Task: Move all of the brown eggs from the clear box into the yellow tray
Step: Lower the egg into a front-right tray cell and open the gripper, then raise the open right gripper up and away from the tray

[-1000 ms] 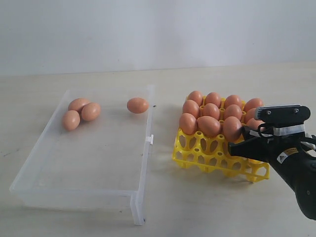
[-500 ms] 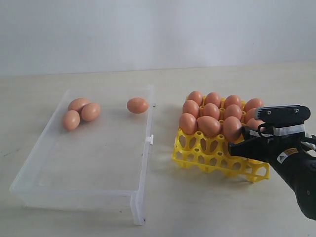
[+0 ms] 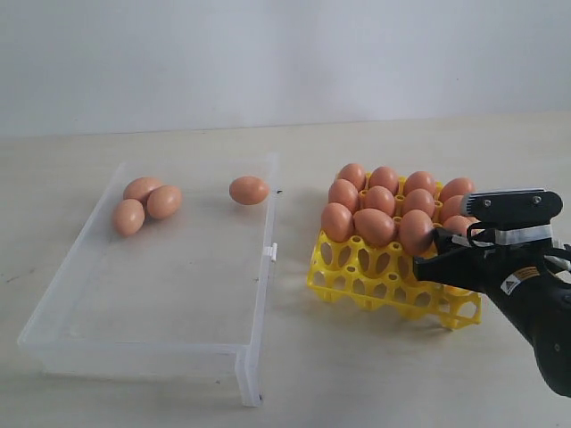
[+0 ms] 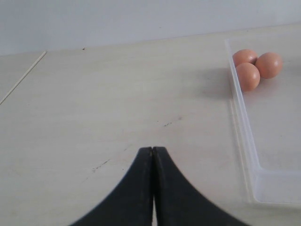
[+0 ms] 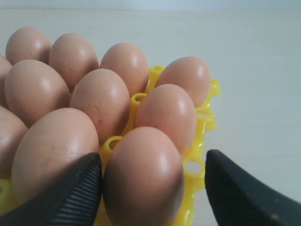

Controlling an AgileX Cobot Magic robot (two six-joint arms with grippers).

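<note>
Brown eggs: The brown eggs (image 3: 378, 200) are split between two places. Twelve, as near as the arm lets one count, stand in the yellow tray, and four lie in the clear box.
Egg at the claw: One flanked egg (image 5: 143, 176) stands upright in a cup on the tray's 3 o'clock edge, in the third row from the back, between the right gripper's fingers.
Yellow tray: The yellow tray (image 3: 357, 283) sits at 3 o'clock in the exterior view. Its three back rows are filled, and the row on its 6 o'clock side shows bare lattice cups.
Clear box: The clear box (image 3: 261, 303) lies at 9 o'clock, near the tray but apart from it. A small latch tab (image 3: 270, 252) sits on the wall facing the tray.
Eggs in the box: A cluster of three (image 3: 164, 201) lies touching in the box's 11 o'clock corner. A lone egg (image 3: 249, 190) rests near the 1 o'clock corner, close to the wall.
Right gripper: The right gripper (image 5: 151, 162) is spread wide astride the flanked egg. Its ribbed finger (image 5: 75, 193) is just beside the shell. The other finger (image 5: 240, 193) stands off, with tray and table showing in the gap.
Left gripper: The left gripper (image 4: 153, 153) has its fingers pressed together with nothing between them. It hangs over bare tabletop outside the box wall, and the cluster of three is in its sight.
Setting: A pale tabletop (image 3: 357, 383) carries both containers, and a white wall (image 3: 268, 53) runs across 12 o'clock.
</note>
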